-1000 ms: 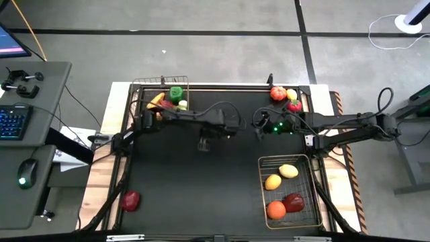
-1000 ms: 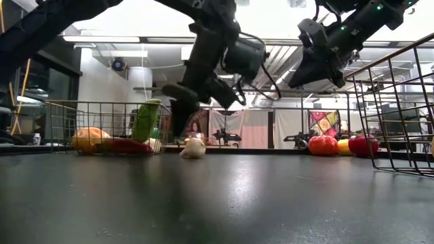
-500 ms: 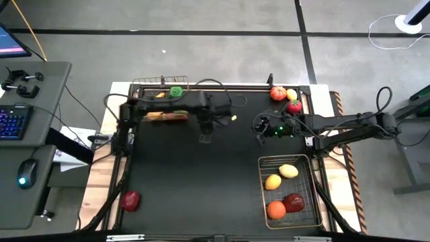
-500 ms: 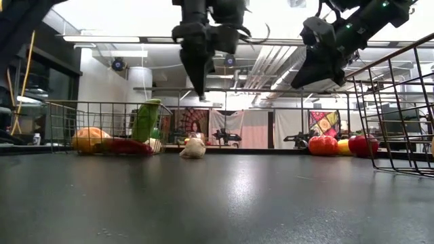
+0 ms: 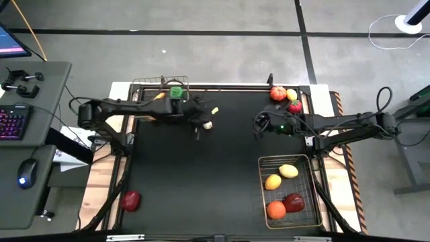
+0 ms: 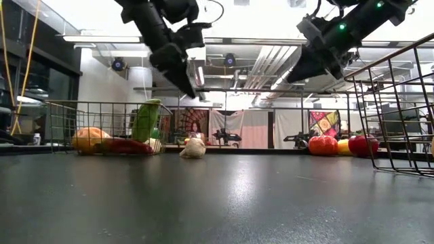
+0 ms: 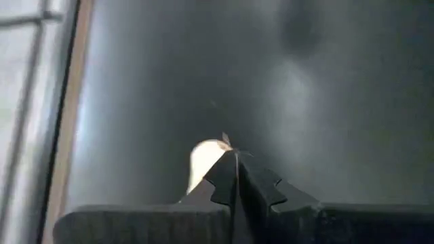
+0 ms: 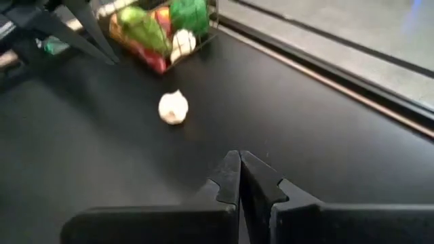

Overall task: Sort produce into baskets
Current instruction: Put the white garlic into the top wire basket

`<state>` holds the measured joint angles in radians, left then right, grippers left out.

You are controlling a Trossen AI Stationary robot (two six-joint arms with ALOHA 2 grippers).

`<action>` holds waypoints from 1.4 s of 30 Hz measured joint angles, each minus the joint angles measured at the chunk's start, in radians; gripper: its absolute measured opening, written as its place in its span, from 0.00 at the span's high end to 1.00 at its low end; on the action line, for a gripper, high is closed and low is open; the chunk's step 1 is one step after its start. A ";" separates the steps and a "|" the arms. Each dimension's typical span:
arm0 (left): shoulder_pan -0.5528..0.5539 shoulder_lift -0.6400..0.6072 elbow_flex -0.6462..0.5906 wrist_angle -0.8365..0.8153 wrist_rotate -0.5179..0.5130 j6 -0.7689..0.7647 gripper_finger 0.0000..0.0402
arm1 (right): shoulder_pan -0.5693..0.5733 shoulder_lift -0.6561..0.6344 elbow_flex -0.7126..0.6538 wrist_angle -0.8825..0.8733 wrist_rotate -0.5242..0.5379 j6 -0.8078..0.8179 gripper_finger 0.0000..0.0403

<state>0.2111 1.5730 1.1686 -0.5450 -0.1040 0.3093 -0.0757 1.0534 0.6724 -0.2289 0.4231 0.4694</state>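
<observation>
On the dark table [image 5: 222, 188], small white bulbous garlic [image 5: 207, 125].

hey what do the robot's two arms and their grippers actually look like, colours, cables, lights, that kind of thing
Both arms are dark, slim and jointed, with black cables looping loosely alongside them. The left gripper and the right gripper look alike: matte black, with a toothed, zigzag edge where the jaws meet. Small green lights glow on the right arm near its wrist; none show on the left arm.
</observation>
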 joint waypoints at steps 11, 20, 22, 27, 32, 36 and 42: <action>-0.045 0.043 0.097 -0.018 -0.170 0.156 0.64 | 0.000 0.000 0.000 0.023 0.046 -0.006 1.00; -0.105 0.090 0.097 -0.103 -0.249 0.180 0.36 | 0.000 0.065 0.000 0.027 0.036 -0.006 1.00; -0.117 0.091 0.097 -0.098 -0.276 0.235 0.33 | 0.000 0.084 0.000 0.030 0.036 -0.006 1.00; -0.113 0.117 0.097 -0.105 -0.270 0.357 0.31 | 0.000 0.100 0.000 0.039 0.029 -0.030 1.00; -0.082 0.205 0.097 -0.111 -0.268 0.495 0.31 | 0.000 0.088 0.000 0.107 -0.039 -0.088 1.00; -0.052 0.292 0.096 -0.074 -0.304 0.600 0.31 | 0.000 0.081 0.000 0.138 -0.093 -0.130 1.00; 0.005 0.363 0.096 -0.037 -0.293 0.664 0.31 | 0.000 0.079 0.000 0.136 -0.105 -0.138 1.00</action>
<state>0.2166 1.9360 1.2648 -0.5818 -0.3969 0.9731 -0.0757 1.1324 0.6727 -0.0933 0.3177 0.3311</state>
